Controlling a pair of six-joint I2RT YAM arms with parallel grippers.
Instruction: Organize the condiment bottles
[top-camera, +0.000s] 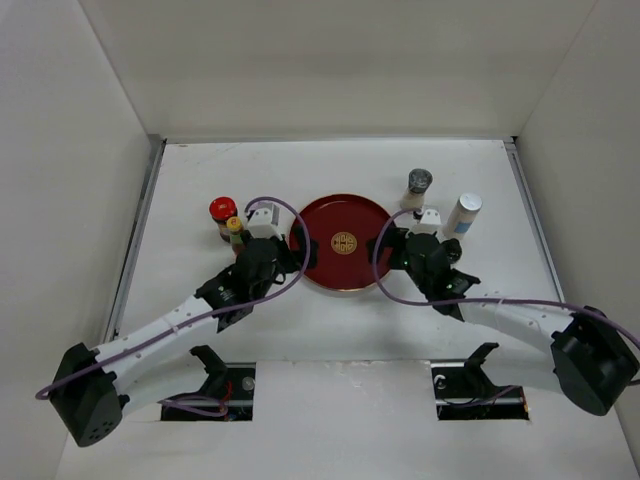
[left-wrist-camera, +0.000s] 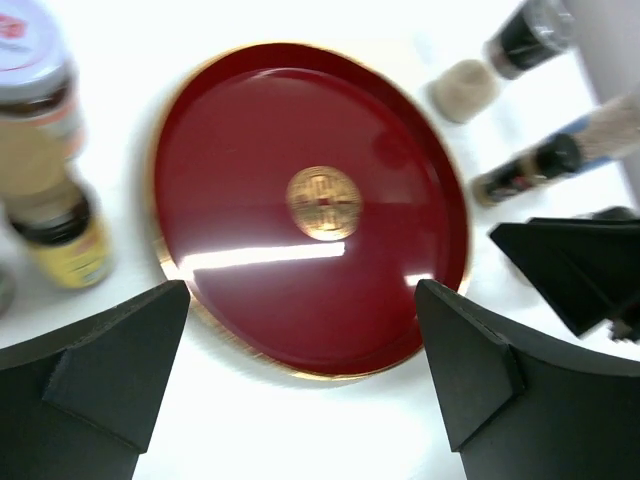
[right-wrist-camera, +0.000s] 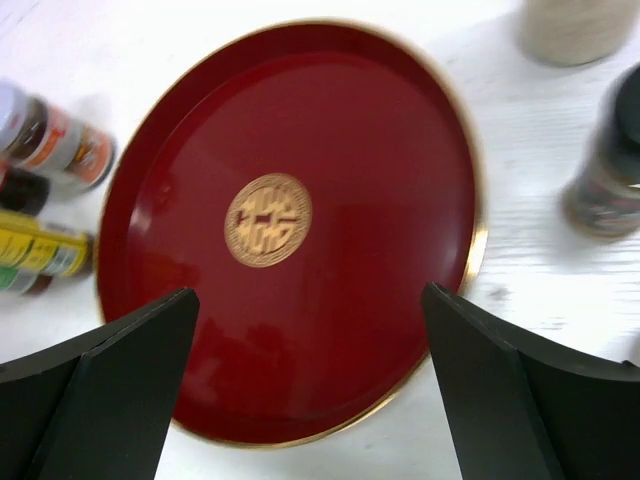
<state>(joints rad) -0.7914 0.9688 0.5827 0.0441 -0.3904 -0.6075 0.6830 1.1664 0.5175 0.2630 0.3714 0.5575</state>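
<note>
A round red tray (top-camera: 340, 215) with a gold emblem lies mid-table and holds nothing. Left of it stand a red-capped jar (top-camera: 222, 209) and a small yellow-capped bottle (top-camera: 235, 228). Right of it stand a grey-capped grinder (top-camera: 417, 183) and a white-capped bottle (top-camera: 463, 212). My left gripper (top-camera: 297, 250) is open and empty at the tray's left rim. My right gripper (top-camera: 386, 245) is open and empty at its right rim. The left wrist view shows the tray (left-wrist-camera: 250, 130) between open jaws (left-wrist-camera: 302, 320). So does the right wrist view: tray (right-wrist-camera: 350, 130), gripper (right-wrist-camera: 310, 310).
White walls enclose the table on three sides. In the left wrist view a pale shaker (left-wrist-camera: 465, 90) stands by the grinder (left-wrist-camera: 525, 35). In the right wrist view the jar (right-wrist-camera: 60, 140) and the yellow-labelled bottle (right-wrist-camera: 40, 255) are at the left.
</note>
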